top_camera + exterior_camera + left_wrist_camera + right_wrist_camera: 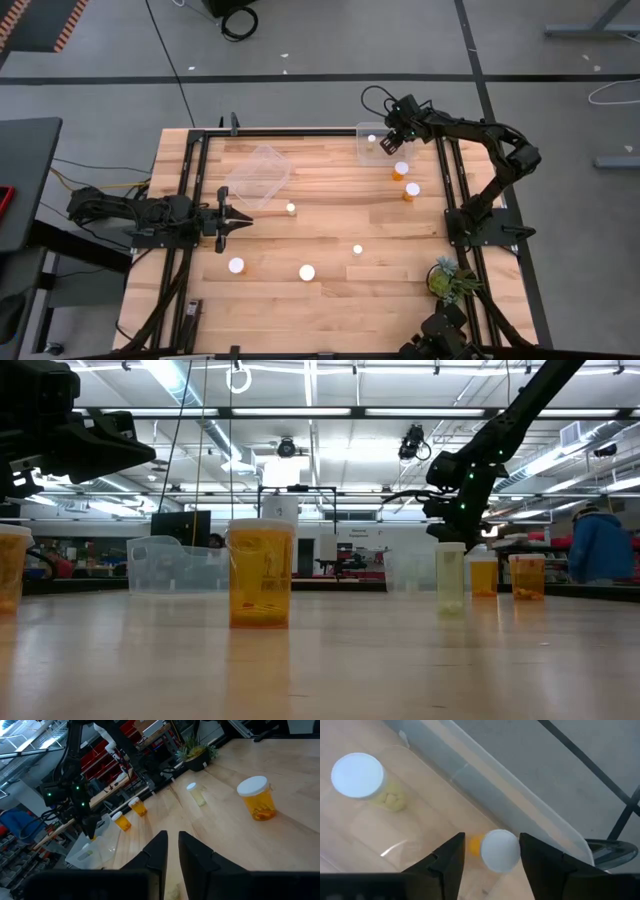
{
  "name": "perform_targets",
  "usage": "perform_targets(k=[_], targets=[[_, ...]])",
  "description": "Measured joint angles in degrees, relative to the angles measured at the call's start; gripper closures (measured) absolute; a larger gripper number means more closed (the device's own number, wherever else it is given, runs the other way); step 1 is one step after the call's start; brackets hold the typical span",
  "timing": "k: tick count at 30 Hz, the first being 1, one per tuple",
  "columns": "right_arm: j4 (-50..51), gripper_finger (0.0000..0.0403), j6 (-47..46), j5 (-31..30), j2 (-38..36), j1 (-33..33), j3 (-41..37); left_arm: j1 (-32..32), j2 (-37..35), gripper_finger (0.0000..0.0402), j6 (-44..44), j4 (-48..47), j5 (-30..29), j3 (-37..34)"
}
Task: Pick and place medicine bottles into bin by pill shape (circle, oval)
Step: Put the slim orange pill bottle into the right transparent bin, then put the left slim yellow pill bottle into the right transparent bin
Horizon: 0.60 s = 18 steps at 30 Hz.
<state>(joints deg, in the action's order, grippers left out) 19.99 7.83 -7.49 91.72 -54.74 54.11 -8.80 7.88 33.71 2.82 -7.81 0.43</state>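
Observation:
My right gripper (386, 147) (491, 840) hangs open over the small clear bin (364, 152) at the table's far right. A white-capped orange bottle (499, 851) lies below and between its fingers, inside the bin. A second, pale bottle (357, 776) stands in that bin. My left gripper (243, 218) (172, 837) is nearly shut and empty, raised at the table's left, pointing right. Two bottles (401, 170) (412, 190) stand beside the bin. Several more (291, 208) (357, 250) (307, 272) stand on the wood. My right gripper stands above the bottle, pointing down, with its fingers wider apart than the white cap (499, 851). The cap's edge meets one finger (532, 857) in the picture. I cannot tell whether they touch.
Another clear bin (258, 175) sits far left of centre, beyond my left gripper. A small green potted plant (448, 275) stands at the near right. Another bottle (236, 266) stands near the left arm. Black frame rails (452, 200) run along both table sides.

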Motion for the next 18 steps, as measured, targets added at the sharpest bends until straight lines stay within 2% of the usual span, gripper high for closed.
perform_targets(k=[12,18], targets=[[2.8,0.0196,1.3,0.0,0.0,0.6,3.6,0.0,0.0,0.0347,0.0,0.0,0.0,0.0],[7.3,0.0196,1.1,0.1,0.0,4.0,6.9,0.0,0.0,0.0351,0.0,0.0,0.0,0.0]])
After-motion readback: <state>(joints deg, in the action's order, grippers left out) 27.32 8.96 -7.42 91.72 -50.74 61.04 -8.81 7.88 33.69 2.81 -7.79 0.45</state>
